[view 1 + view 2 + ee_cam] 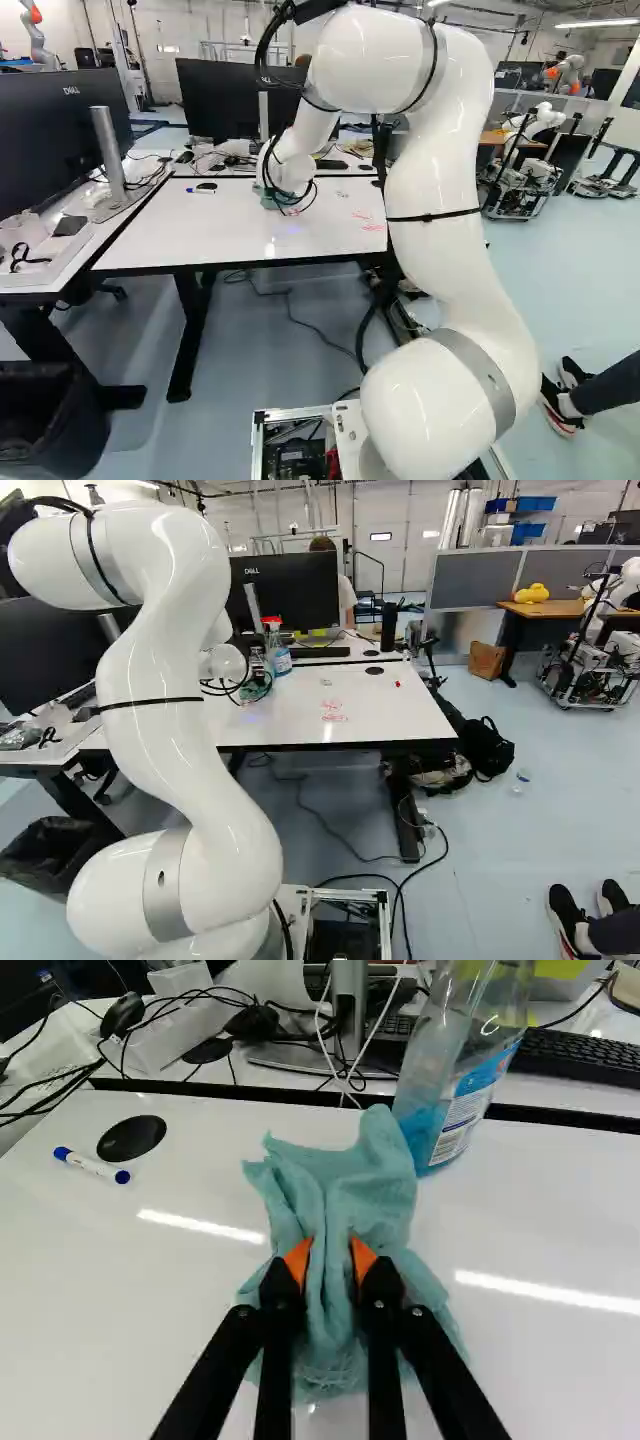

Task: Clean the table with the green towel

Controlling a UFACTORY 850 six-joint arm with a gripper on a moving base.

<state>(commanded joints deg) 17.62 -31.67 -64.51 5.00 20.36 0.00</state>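
At the end of my arm, the gripper (284, 190) is low over the white table (140, 245), its fingertips hidden in the left base view. In the wrist view the gripper (331, 1260) is shut on the green towel (375, 1185), a bunched fold pinched between the orange pads (298, 1260). The rest of the cloth spreads crumpled on the tabletop, ahead of and under the fingers. A spray bottle (440, 1080) with blue liquid stands just beyond the towel, close against it. Red scribbles (333, 717) mark the tabletop.
A blue-capped marker (92, 1165) and a black round disc (132, 1138) lie beside the towel. Beyond the table's far edge are cables, a keyboard (575, 1057) and monitors (290, 590). A dark bin (45, 415) stands at the left; another robot (540, 125) is farther right.
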